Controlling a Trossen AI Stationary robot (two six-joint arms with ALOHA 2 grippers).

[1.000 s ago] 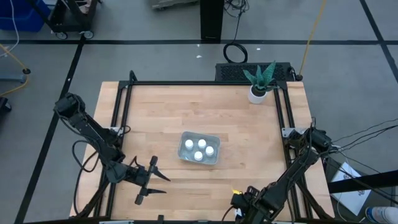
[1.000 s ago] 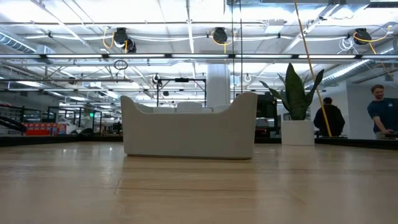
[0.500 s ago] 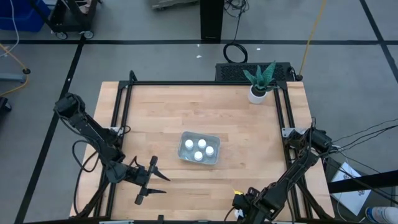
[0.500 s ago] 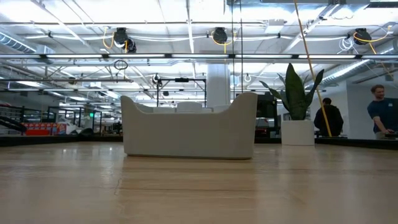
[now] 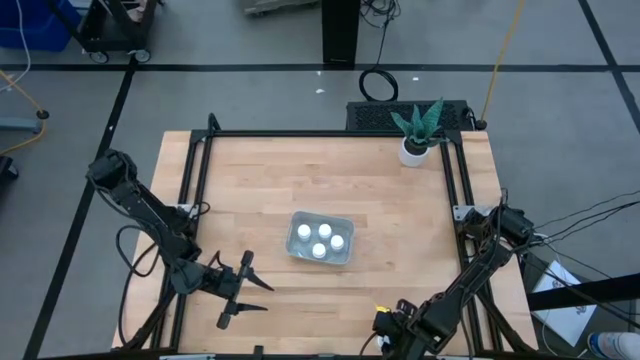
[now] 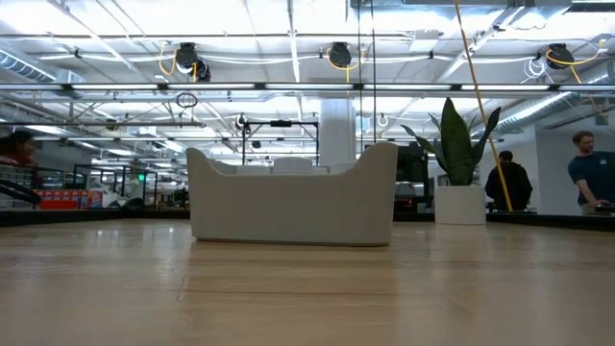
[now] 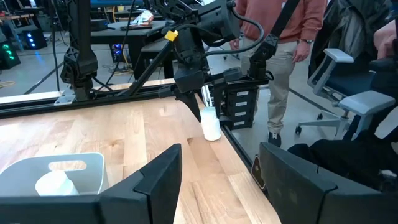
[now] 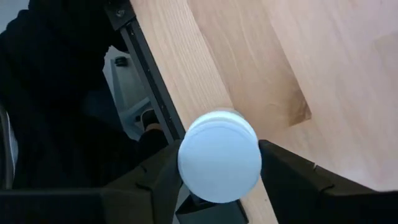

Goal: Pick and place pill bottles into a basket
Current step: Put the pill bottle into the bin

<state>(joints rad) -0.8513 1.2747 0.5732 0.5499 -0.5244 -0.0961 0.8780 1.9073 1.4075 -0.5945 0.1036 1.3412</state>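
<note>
Gripping 1 pill bottle (image 8: 219, 155) at the table's near edge — right gripper (image 8: 217, 180); left gripper (image 5: 243, 290) spread, empty.

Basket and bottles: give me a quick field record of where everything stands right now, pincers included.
basket: mid-table, flat on the wood
bottles in basket: four, caps up
fifth bottle: clamped between the right pincer's fingers, cap toward its wrist camera
right pincer: at the table's near right edge, away from the basket, shut on the fifth bottle
left pincer: near left of the table, open, empty
plant pot: far right corner
</note>
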